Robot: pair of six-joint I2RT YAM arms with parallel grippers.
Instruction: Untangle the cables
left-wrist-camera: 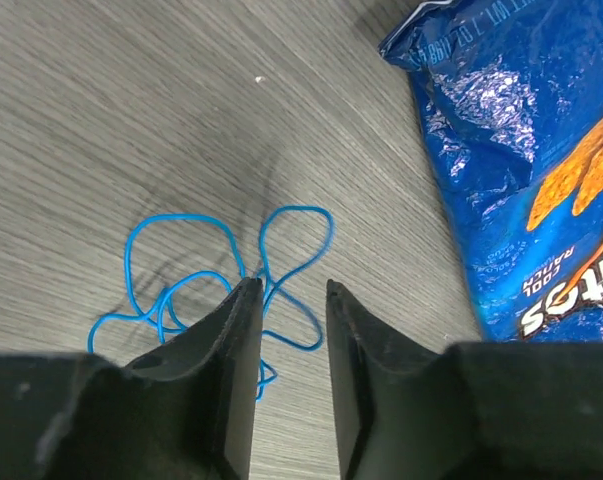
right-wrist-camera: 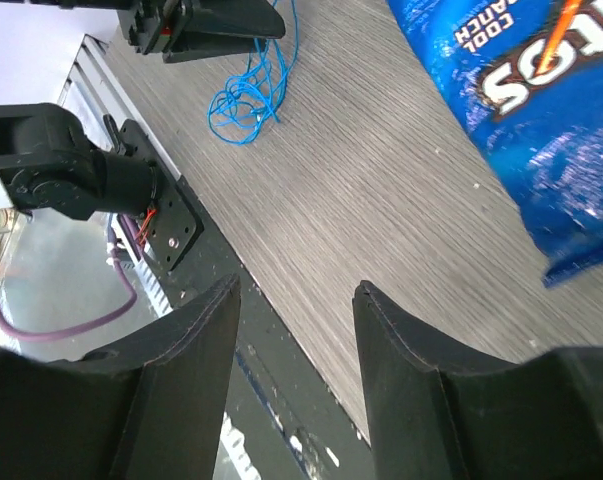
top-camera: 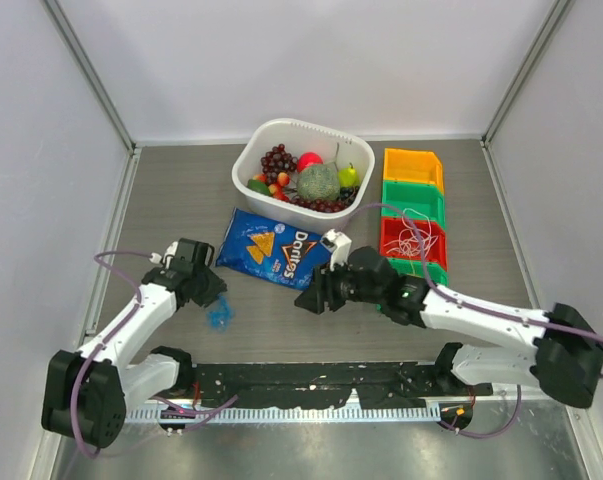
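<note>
Left gripper (left-wrist-camera: 289,292) is low over the blue cable (left-wrist-camera: 196,275), jaws parted w/ a narrow gap, nothing clamped. In the left wrist view a couple of blue strands run across that gap, right by the tip of one finger (left-wrist-camera: 233,335). Can't tell if the tips touch the cord or the table (left-wrist-camera: 101,120).

The cable is a loose, loopy bunch lying flat on the grey wood-grain table. In the top view it's left of centre, near the left end of the Doritos bag (top-camera: 273,247) but apart from it.

Right gripper (top-camera: 309,300) sits near the middle of the table, at the bag's near edge, pointing left toward the blue bunch and well apart from it. Its jaws are part open, holding nothing. The right wrist cam shows bare table and the dark strip along its front edge btwn them, w/ the bag off to the upper right and the blue cable and left gripper up at top left.

On the right there's a row of bins. A white cable (top-camera: 413,242) lies bunched in the red bin (top-camera: 390,228), w/ the green bin (top-camera: 396,195) and yellow bin (top-camera: 413,165) behind it. A white tub (top-camera: 247,165) of fruit (top-camera: 319,182) sits at the back, behind the bag.
</note>
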